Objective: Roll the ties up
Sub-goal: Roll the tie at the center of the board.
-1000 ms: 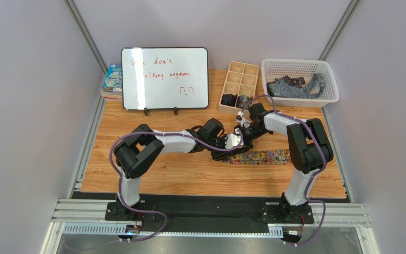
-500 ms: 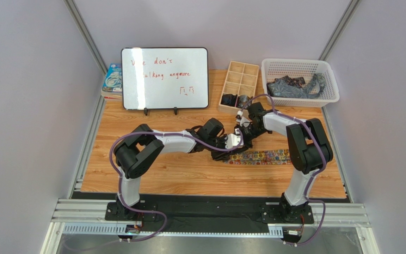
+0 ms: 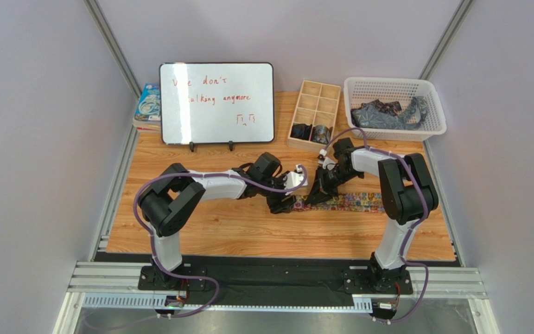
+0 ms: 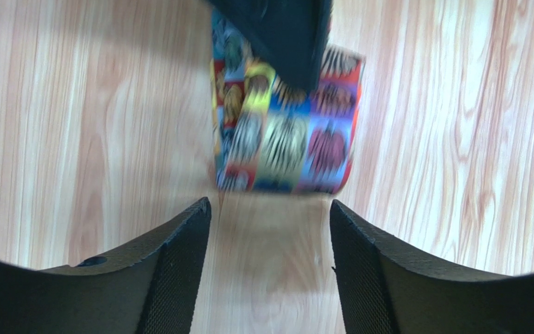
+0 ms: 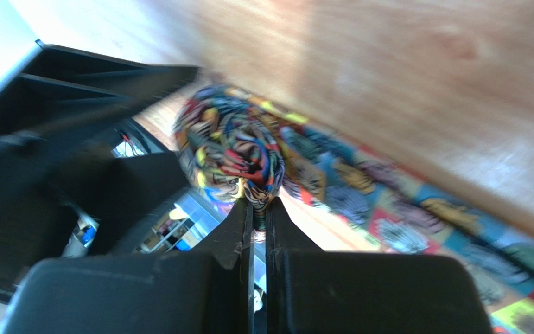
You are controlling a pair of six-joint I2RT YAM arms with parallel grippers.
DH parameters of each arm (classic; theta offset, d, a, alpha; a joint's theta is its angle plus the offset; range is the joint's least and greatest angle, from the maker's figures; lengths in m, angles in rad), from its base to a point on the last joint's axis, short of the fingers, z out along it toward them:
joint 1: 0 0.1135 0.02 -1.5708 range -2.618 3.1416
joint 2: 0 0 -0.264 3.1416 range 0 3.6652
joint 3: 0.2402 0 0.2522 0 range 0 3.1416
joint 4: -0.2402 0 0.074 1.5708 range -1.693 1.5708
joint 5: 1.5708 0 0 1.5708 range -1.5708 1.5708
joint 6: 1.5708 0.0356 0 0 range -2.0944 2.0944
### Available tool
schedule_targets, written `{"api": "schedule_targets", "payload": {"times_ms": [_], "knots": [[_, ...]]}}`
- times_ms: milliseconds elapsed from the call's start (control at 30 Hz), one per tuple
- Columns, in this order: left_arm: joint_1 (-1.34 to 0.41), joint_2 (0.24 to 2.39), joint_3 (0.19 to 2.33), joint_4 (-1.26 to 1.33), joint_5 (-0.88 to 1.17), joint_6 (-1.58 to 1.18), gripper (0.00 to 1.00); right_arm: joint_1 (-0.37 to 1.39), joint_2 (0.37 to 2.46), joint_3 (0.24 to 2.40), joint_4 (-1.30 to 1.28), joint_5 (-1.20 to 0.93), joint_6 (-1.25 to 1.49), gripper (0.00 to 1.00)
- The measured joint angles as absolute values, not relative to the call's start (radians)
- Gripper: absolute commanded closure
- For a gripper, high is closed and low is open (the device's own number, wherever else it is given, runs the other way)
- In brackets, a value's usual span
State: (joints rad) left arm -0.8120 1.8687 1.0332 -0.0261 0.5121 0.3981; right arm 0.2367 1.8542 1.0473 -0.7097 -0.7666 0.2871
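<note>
A multicoloured tie (image 3: pixel 350 202) lies flat on the wooden table, its left end wound into a small roll (image 5: pixel 231 149). My right gripper (image 5: pixel 257 203) is shut on that roll and holds it; in the top view it (image 3: pixel 316 197) sits at the tie's left end. My left gripper (image 4: pixel 270 223) is open and empty, just short of the roll's near edge (image 4: pixel 284 146), with bare wood between its fingers (image 4: pixel 172 264). In the top view it (image 3: pixel 281 203) stands just left of the right gripper. Dark ties (image 3: pixel 387 113) lie in a white basket.
A wooden divided box (image 3: pixel 315 115) at the back holds dark rolled ties in its near compartments. The white basket (image 3: pixel 395 87) stands at the back right. A whiteboard (image 3: pixel 217 103) stands at the back left with a book (image 3: pixel 148 104) beside it.
My left gripper has drawn back to the left, off the tie roll, and stands open. My right gripper has shifted slightly left and down, and has now closed on the roll.
</note>
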Motion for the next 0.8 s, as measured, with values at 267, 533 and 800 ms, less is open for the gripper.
{"api": "schedule_targets", "payload": {"times_ms": [267,533,800], "knots": [[-0.785,1.803,0.955,-0.027,0.541,0.365,0.26,0.230,1.917,1.050,-0.714,-0.766,0.282,1.00],[-0.786,1.787,0.926,0.024,0.556,0.368,0.19,0.231,1.927,1.063,-0.715,-0.779,0.284,1.00],[-0.794,1.817,1.010,0.054,0.541,0.391,0.15,0.239,1.927,1.067,-0.698,-0.787,0.290,1.00]]}}
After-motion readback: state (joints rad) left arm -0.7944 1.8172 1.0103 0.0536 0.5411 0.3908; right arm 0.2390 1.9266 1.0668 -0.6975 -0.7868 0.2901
